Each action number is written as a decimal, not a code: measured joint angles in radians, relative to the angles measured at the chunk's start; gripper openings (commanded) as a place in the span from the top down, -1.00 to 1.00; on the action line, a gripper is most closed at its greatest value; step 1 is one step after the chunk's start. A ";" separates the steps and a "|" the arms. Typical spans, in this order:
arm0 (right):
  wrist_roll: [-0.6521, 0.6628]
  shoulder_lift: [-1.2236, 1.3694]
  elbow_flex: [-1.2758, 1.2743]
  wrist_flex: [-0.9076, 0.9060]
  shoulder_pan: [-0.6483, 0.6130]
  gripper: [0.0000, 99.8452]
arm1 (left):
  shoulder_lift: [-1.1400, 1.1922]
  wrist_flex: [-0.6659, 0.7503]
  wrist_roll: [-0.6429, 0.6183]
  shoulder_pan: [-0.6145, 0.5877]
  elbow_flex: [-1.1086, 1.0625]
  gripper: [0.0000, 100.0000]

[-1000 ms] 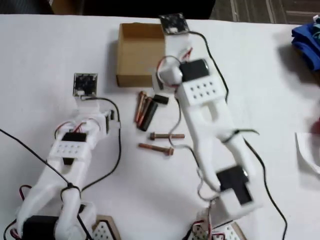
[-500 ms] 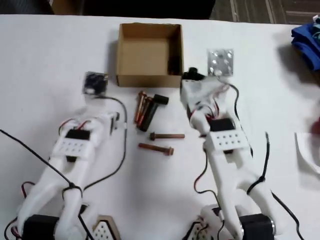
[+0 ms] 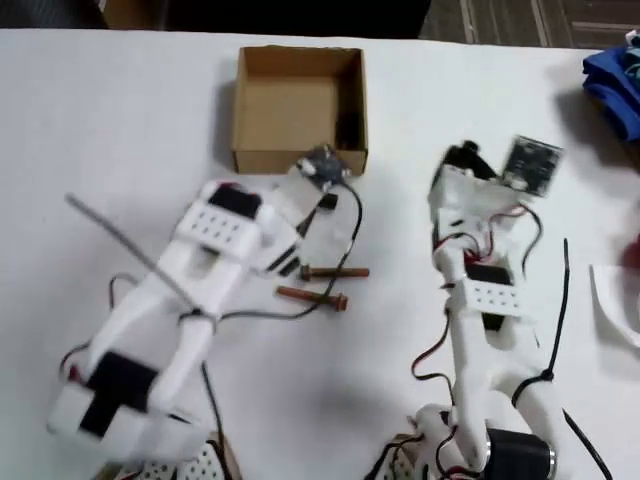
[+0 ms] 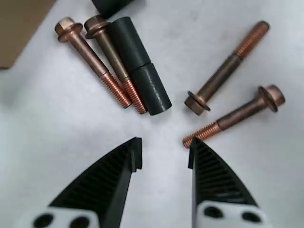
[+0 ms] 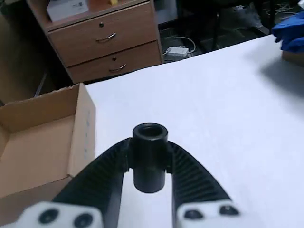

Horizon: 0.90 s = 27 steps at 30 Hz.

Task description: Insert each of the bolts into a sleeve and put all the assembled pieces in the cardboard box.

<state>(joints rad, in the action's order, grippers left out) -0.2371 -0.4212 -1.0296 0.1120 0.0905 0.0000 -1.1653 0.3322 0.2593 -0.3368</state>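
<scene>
Our left gripper point(image 4: 164, 148) gapes wide just short of the bolts point(image 4: 231, 115). Our right gripper point(image 5: 149, 159) clamps a sleeve point(image 5: 150, 137) upright near the box point(image 5: 81, 128) edge, over bare table point(image 5: 228, 109).

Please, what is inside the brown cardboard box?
The open brown cardboard box shows a bare floor. A dark patch by one inner wall may be shadow or a piece; I cannot tell.

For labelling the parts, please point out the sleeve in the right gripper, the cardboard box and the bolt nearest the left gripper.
sleeve point(image 5: 150, 159), right wrist view, side wall.
cardboard box point(image 3: 268, 160), high view, front wall.
bolt point(image 4: 232, 117), left wrist view, mid shank.
</scene>
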 measured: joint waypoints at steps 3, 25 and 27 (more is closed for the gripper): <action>-0.054 -0.003 0.000 0.000 0.037 0.96 | 0.107 -0.071 -0.199 0.005 0.112 0.64; -0.075 -0.003 0.000 0.052 0.149 0.96 | 0.423 -0.384 0.310 0.218 0.362 0.64; -0.075 -0.003 0.000 0.061 0.161 0.96 | 0.431 -0.384 0.338 0.241 0.371 0.64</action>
<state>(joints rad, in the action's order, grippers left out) -0.3122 -0.4242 -1.0296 0.1734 0.2516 0.4312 -1.5489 0.6697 0.5002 0.0345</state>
